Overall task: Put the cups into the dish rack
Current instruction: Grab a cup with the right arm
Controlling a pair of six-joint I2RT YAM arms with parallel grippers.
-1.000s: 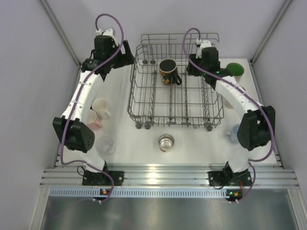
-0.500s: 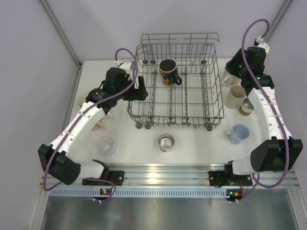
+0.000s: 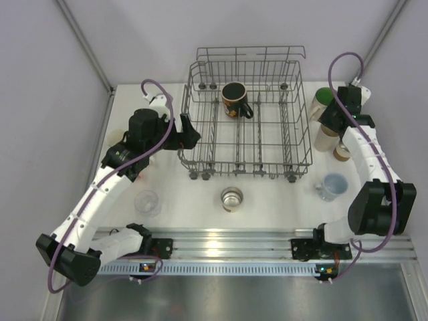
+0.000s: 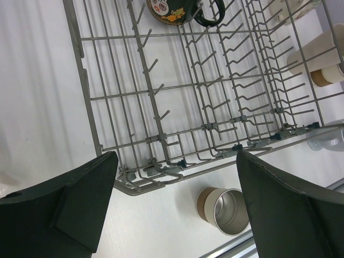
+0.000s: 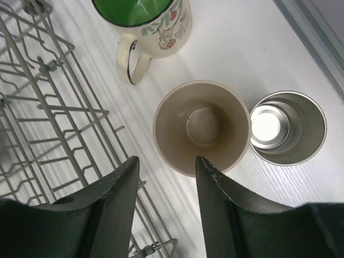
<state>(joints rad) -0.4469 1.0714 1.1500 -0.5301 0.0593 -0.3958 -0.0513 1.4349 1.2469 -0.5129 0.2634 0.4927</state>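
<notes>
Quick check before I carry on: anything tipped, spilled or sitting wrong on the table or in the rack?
Nothing looks spilled or broken. One oddity: the black mug, at the far end of the dish rack, sits mouth up rather than inverted over the tines.

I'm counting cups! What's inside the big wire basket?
Just one cup: a black mug with a dark inside, near the far middle of the dish rack. Everywhere else only bare tines show. The spot under the mug is hidden.
</notes>
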